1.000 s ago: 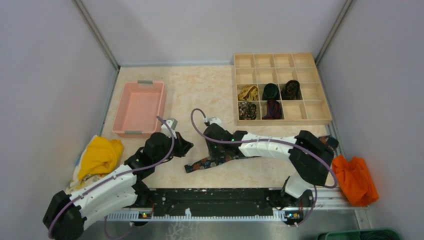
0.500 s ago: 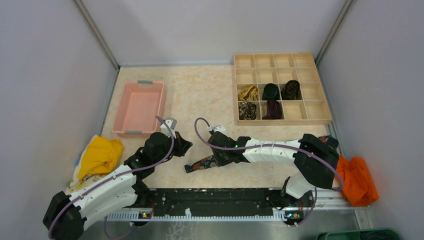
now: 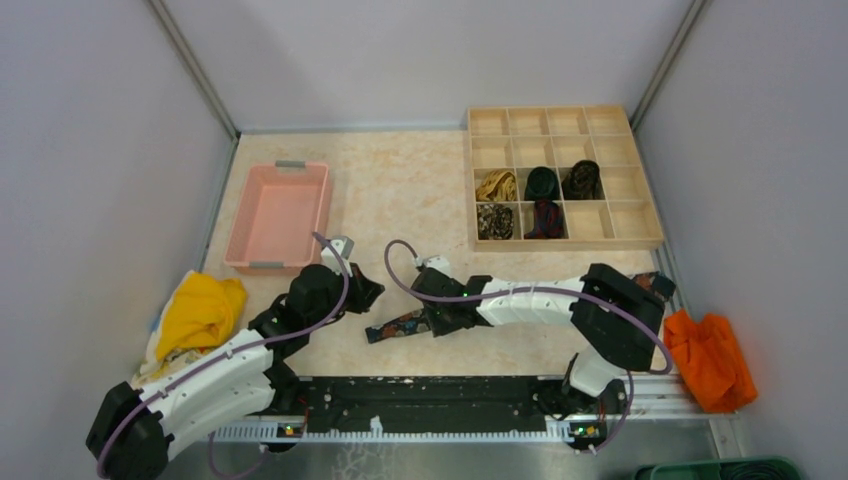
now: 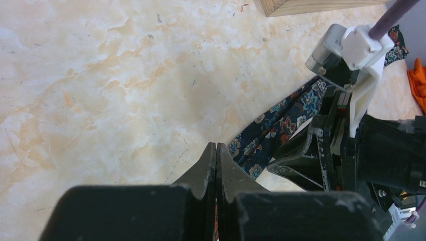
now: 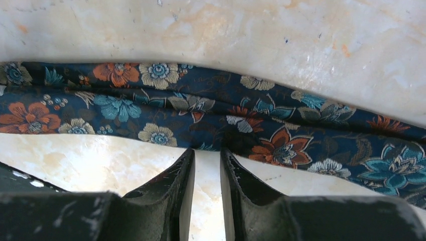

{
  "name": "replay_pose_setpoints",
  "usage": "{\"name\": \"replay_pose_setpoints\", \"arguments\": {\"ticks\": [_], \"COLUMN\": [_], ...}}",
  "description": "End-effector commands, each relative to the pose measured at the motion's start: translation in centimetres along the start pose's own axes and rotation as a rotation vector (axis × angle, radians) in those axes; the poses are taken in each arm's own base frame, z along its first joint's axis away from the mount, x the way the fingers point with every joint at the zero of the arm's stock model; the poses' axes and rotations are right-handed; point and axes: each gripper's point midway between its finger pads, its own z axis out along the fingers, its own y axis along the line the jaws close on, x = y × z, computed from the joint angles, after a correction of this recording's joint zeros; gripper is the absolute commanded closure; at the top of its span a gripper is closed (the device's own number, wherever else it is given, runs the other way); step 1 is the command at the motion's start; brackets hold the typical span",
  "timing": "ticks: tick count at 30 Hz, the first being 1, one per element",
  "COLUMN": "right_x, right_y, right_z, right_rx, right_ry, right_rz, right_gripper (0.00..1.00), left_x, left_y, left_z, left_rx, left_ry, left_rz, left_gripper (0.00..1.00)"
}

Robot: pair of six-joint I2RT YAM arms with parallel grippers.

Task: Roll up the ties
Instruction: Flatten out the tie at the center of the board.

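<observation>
Bench [image 3: 420, 190]: tray [image 3: 650, 240] at upper right of the top view, five coils [image 3: 541, 184] in its cells. One tie [image 3: 398, 327] lies flat and unrolled at lower centre; the rest runs under my right arm.

Right tool [image 5: 207, 151]: narrow, tips at the tie's lower edge in the wrist view. No fabric is pinched yet.

Left tool [image 4: 216, 146]: closed tight, empty, just behind the tie's end.

Risk: a shallow bite on the edge could slip, or drag and bunch the strip instead of starting a roll.

Hidden: the tie's length beneath the arm. Coil patterns are too small to read.
</observation>
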Motion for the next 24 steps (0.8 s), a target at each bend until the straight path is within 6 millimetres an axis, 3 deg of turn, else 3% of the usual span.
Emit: {"name": "replay_pose_setpoints", "arguments": {"ticks": [1,3,6,15,24], "right_x": [0.0,-1.2,-1.9,-2.2,-1.6], "right_y": [0.4,0.9,1.3,1.9,2.2], "right_z": [-1.5,-2.7,-3.0,-0.8,1.5], "right_rx": [0.070,0.067,0.063,0.087,0.096], "right_ry": [-0.016,-0.053,-0.070,-0.059,-0.032], "right_rz": [-0.051,-0.054,-0.061,-0.081,-0.085], "right_gripper": [0.73,0.73,0.72,0.71,0.72], "left_x": [0.4,0.4,0.1,-0.7,-3.0], "left_y": [0.3,0.3,0.0,0.0,2.8], "left_z": [-0.1,-0.1,-0.1,-0.6,-2.7], "left_rx": [-0.007,-0.004,0.004,-0.005,-0.167], "left_ry": [0.016,0.015,0.006,-0.023,-0.154], "left_rz": [0.003,-0.002,-0.007,-0.014,-0.094], "left_gripper": [1.00,1.00,1.00,1.00,1.00]}}
